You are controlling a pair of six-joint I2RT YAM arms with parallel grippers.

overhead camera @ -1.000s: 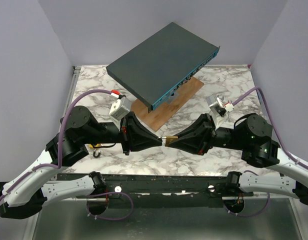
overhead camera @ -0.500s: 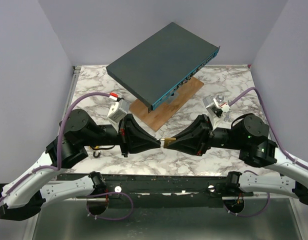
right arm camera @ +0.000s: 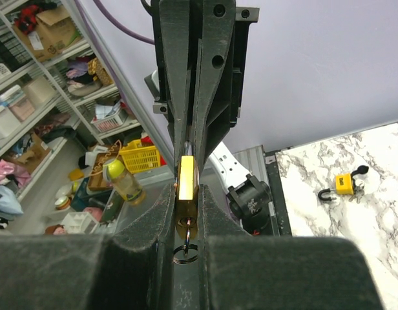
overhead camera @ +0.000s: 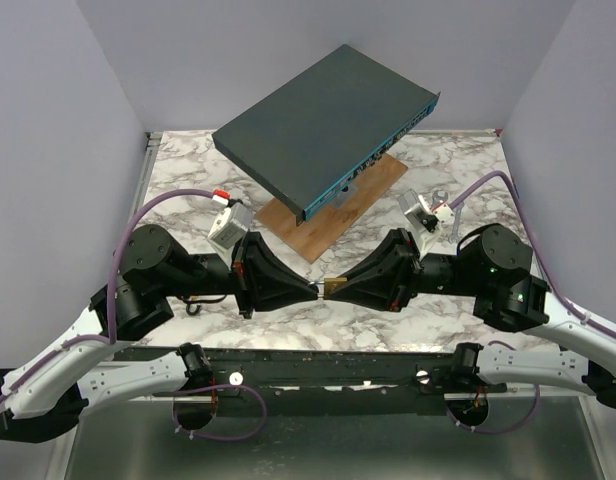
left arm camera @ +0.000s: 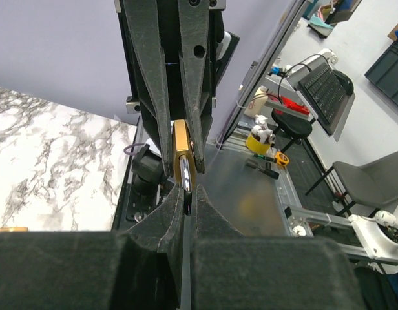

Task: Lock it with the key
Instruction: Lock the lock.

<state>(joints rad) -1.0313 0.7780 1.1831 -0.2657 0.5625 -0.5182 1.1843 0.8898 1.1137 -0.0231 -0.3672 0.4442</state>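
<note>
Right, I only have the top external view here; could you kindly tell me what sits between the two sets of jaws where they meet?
Observer: In its wrist view, the right gripper has a brass padlock clamped in its jaws.
Operator: Thank you. And what is the left one doing?
Observer: The left gripper is shut, with its tips at a silvery metal part at the padlock's end. I cannot tell whether that is the key or the shackle.
Operator: Is anything attached to the lock?
Observer: Yes, a small metal ring shows at the padlock's end nearest the right wrist camera.
</note>
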